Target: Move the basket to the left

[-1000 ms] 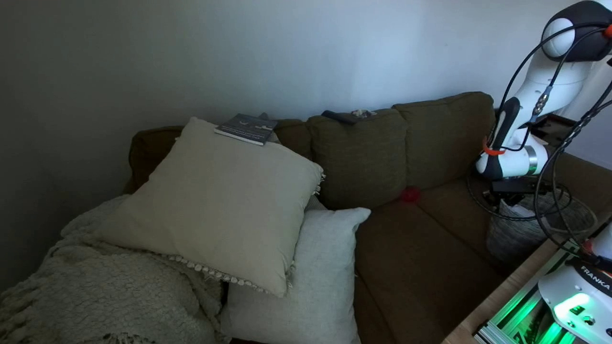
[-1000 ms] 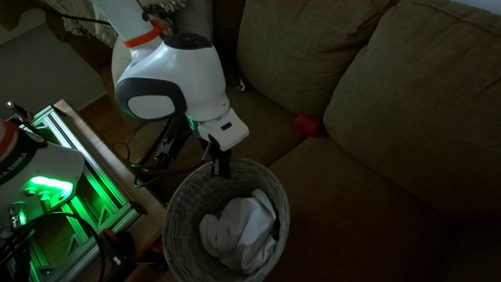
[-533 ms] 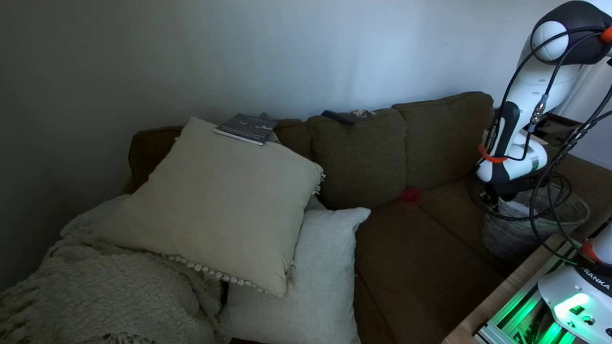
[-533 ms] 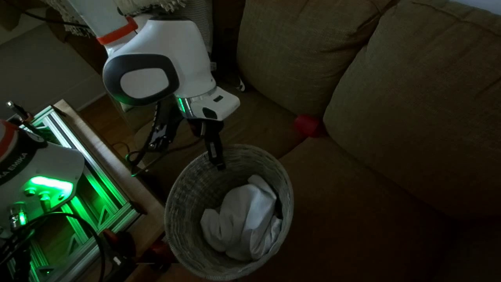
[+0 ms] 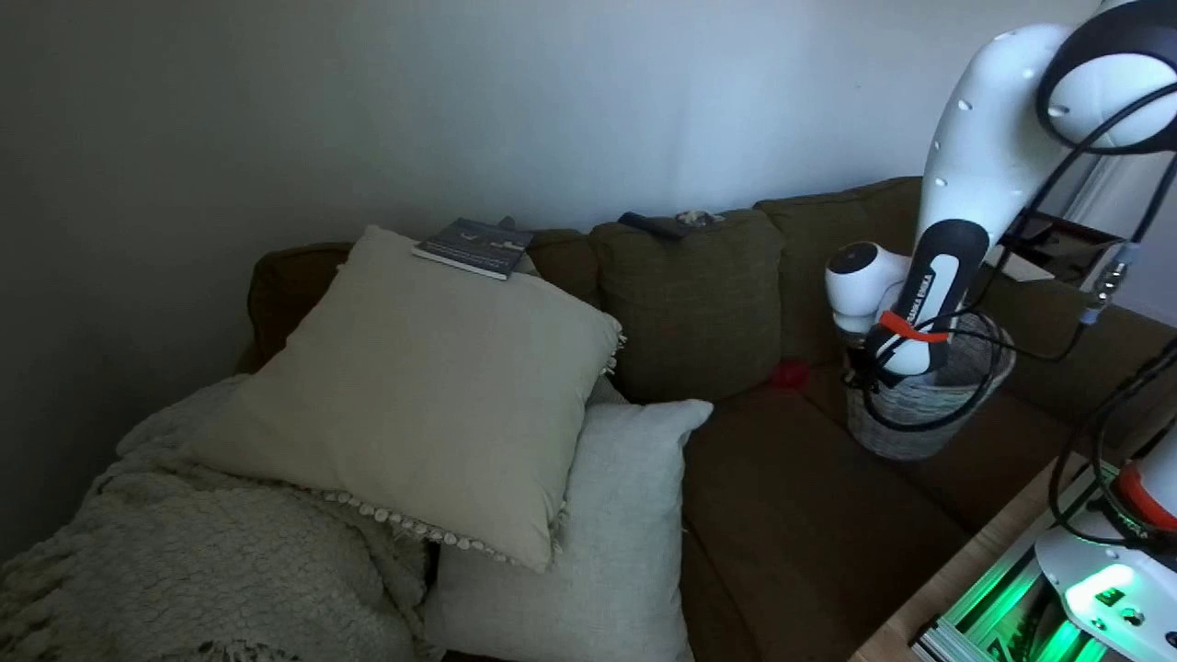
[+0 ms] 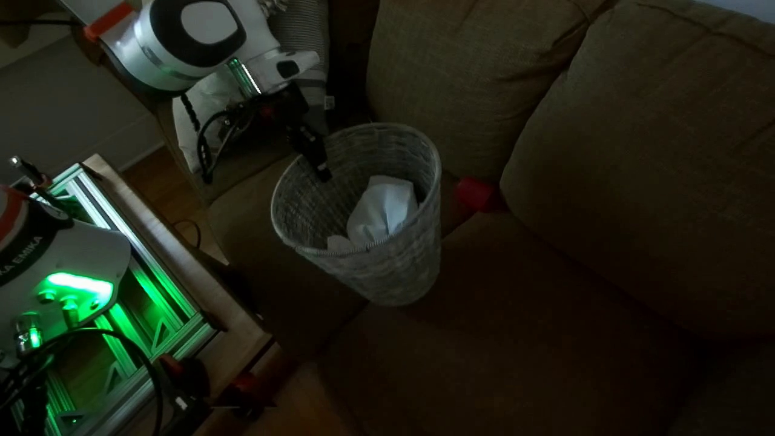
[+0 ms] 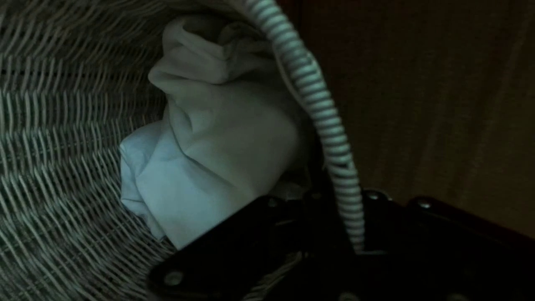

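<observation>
Cushions (image 6: 472, 66) and red object (image 6: 477, 194) near basket (image 6: 399, 266)

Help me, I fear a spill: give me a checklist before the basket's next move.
1. Gripper shut on the rim of the basket: ok.
2. White cloth inside the basket: ok.
3. Basket apart from the red object: ok, a gap shows in both exterior views.
4. Black cable clear of the basket: cannot tell; it crosses in front in an exterior view.
5. Basket's base off the sofa: cannot tell.
</observation>
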### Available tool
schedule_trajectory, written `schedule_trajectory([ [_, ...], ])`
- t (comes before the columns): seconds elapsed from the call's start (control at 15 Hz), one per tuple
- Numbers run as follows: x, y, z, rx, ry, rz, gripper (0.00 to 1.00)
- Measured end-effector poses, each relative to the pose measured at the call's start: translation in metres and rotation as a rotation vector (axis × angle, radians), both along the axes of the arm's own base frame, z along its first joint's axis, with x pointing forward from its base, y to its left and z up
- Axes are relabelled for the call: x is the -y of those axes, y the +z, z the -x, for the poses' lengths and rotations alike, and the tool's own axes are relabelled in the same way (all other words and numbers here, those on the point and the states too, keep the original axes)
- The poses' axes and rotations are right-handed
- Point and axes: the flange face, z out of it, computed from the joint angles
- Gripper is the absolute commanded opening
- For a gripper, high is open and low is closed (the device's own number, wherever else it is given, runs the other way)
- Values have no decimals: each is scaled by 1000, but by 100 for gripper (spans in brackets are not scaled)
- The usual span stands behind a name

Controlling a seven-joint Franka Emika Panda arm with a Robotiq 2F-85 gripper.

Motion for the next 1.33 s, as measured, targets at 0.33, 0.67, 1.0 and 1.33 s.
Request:
schedule_trajectory([
  [0.33,-115,4,-5,2,328,-2,11],
  [0.67,-110,10,-2,-2,399,-3,11],
  [1.0,-111,7,1,-12,403,-7,3],
  [1.33,-183,-4,3,-42,603,-39,3],
])
